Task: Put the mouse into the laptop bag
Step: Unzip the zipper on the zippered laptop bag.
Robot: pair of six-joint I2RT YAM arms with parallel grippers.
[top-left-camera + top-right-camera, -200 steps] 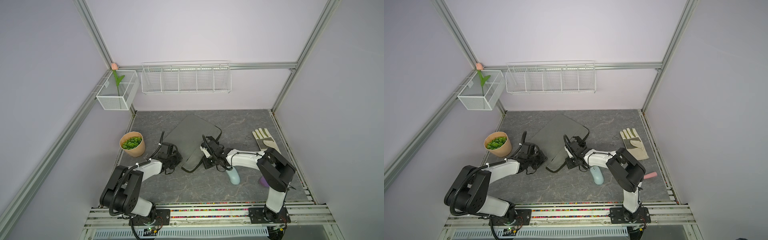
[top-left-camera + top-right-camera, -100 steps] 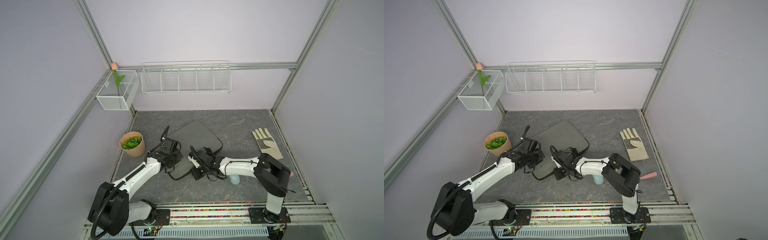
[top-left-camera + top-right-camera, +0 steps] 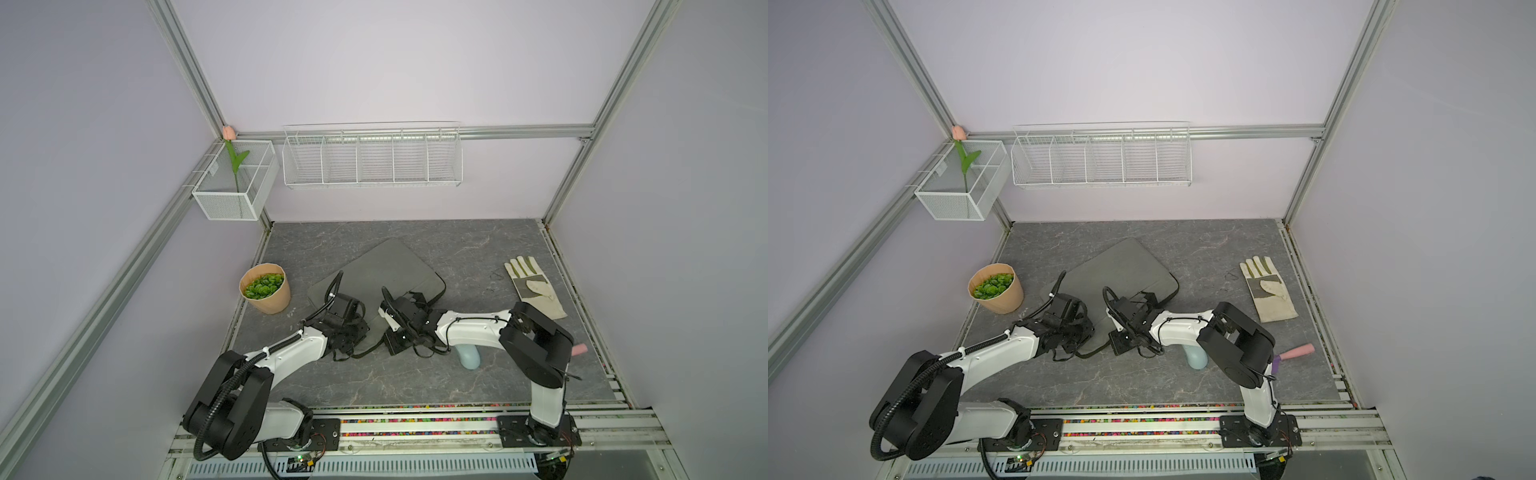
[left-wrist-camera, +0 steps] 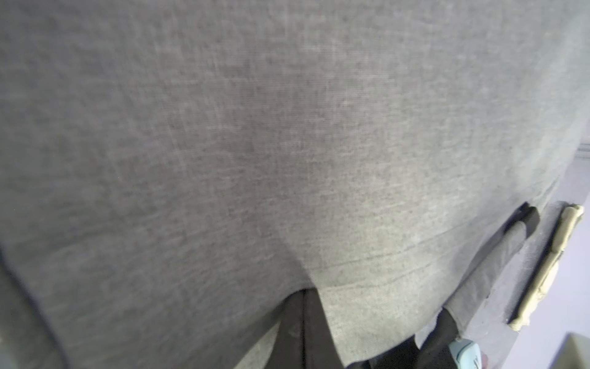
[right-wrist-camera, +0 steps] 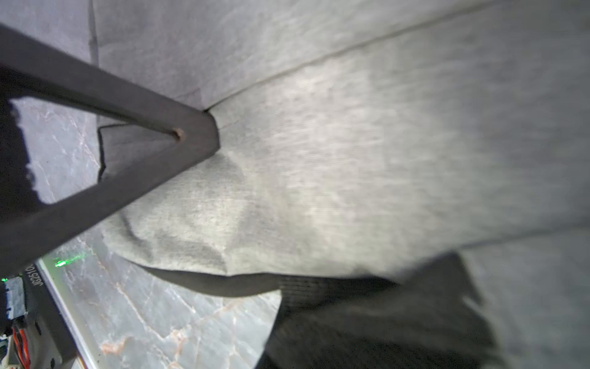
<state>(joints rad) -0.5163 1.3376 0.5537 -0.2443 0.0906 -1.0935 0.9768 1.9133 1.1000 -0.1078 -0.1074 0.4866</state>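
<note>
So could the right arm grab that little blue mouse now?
Probably not yet. The right end effector is shut on the laptop bag, and the mouse lies under that arm's forearm, behind the end effector. It would likely have to let go and pull back first.

Grey marbled tabletop (image 3: 457, 245): laptop bag (image 3: 386, 270) lies mid-table, mouse (image 3: 469, 359) nearer the front, glove (image 3: 534, 286) right, plant pot (image 3: 270, 303) left, pink stick (image 3: 578, 350) front-right.

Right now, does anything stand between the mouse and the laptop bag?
Yes. The right arm's forearm crosses above the mouse, partly hiding it, and the right gripper, shut on the laptop bag, lies between them. The left gripper pinches the bag too.
</note>
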